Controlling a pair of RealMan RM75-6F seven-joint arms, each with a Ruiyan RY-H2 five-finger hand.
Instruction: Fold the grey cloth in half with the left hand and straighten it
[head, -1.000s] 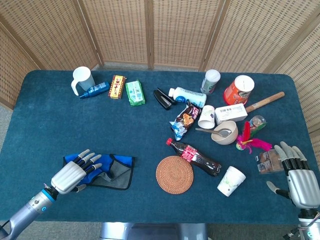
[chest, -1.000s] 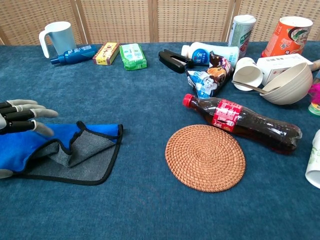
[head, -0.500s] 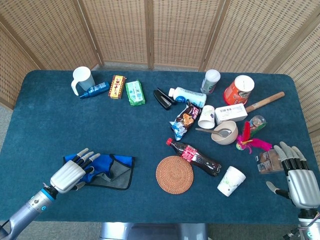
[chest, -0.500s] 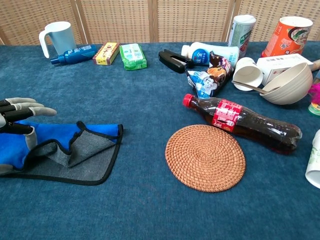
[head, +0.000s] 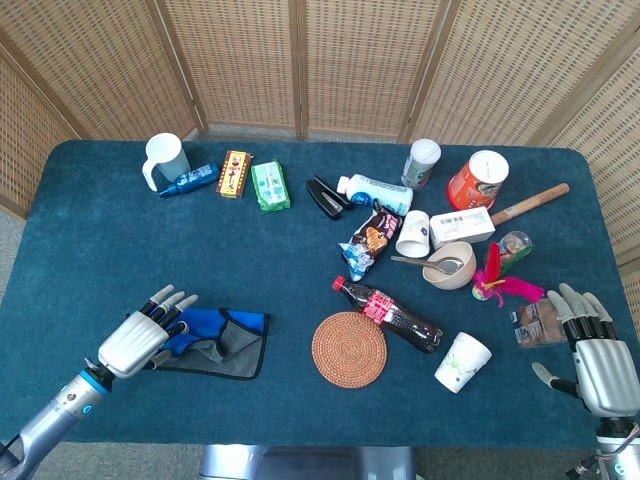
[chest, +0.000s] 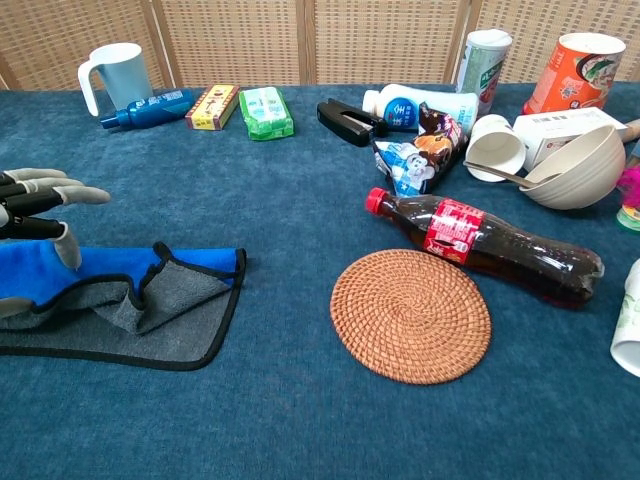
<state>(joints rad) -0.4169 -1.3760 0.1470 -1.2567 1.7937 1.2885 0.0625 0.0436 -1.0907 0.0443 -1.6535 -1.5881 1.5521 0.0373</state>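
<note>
Woven cane screens stand behind a table (head: 80, 230) covered in dark blue cloth. At its near left corner the left hand (head: 140, 335) sits over the left end of the grey cloth (chest: 175, 315), its fingers (chest: 60, 193) spread and stretched out; it appears to grip nothing, though the chest view cuts off the palm, so contact with the cloth underneath cannot be judged for certain. The grey cloth lies partly folded, its blue face turned up on the left and a grey flap with black edging rumpled toward the right. Well to the right of it lies a round woven coaster (head: 348, 349), and just beyond that a cola bottle (head: 388, 314) on its side, cap pointing toward the far left. A paper cup (head: 462, 361) lies tipped over near the bottle's base. Farther back sit a beige bowl (head: 450, 265) with a spoon in it and a white mug (head: 165, 158) at the far left. At the near right edge the right hand (head: 592, 352) rests with fingers apart, holding nothing.
</note>
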